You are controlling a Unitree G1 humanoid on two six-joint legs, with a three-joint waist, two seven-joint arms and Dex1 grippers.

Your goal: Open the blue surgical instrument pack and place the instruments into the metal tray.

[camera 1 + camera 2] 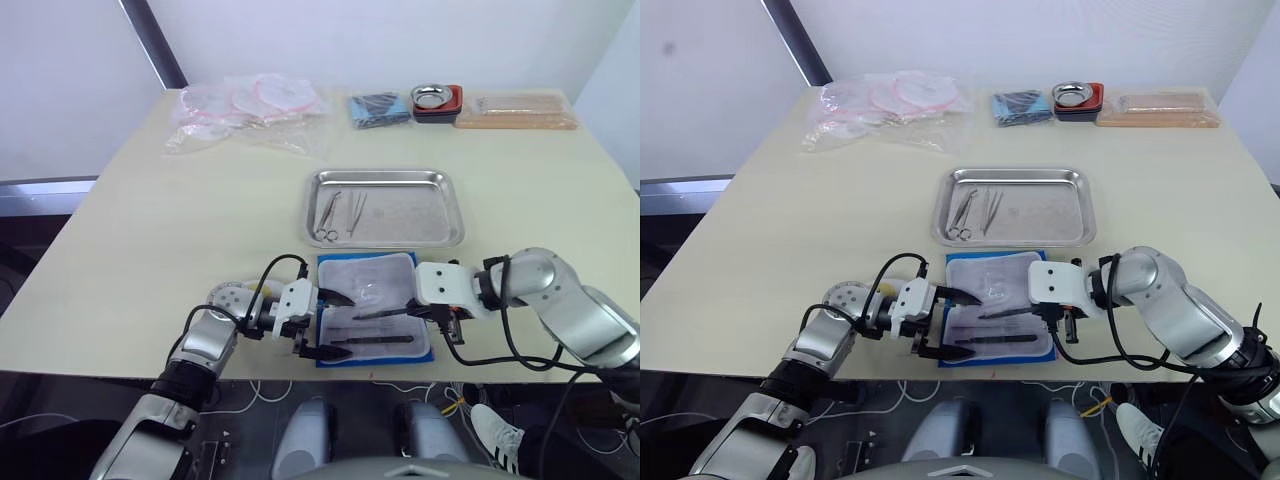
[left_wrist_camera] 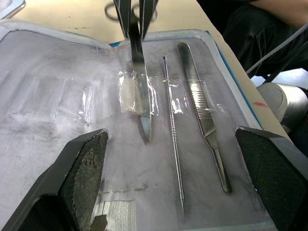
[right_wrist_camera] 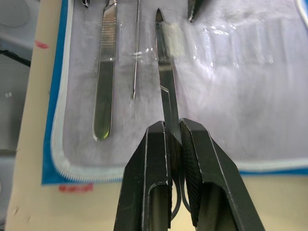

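The blue surgical instrument pack (image 1: 372, 270) lies open on the table, grey lining up, just in front of the metal tray (image 1: 420, 215). Several instruments (image 1: 340, 215) lie in the tray's left part. On the lining lie scissors (image 3: 166, 86), a thin probe (image 3: 136, 57) and a scalpel handle (image 3: 106, 72). My right gripper (image 3: 175, 139) is shut on the scissors' handle end at the pack's right edge; their tip still sits under a clear strap. My left gripper (image 1: 335, 325) stands open over the pack's left edge, its fingers (image 2: 82, 178) wide apart and holding nothing.
Along the table's far edge lie clear plastic bags (image 1: 250, 110), a dark-blue bundle (image 1: 378, 108), a small steel bowl on a red base (image 1: 437, 100) and a tan flat package (image 1: 515, 110). Bare tabletop lies left of the tray.
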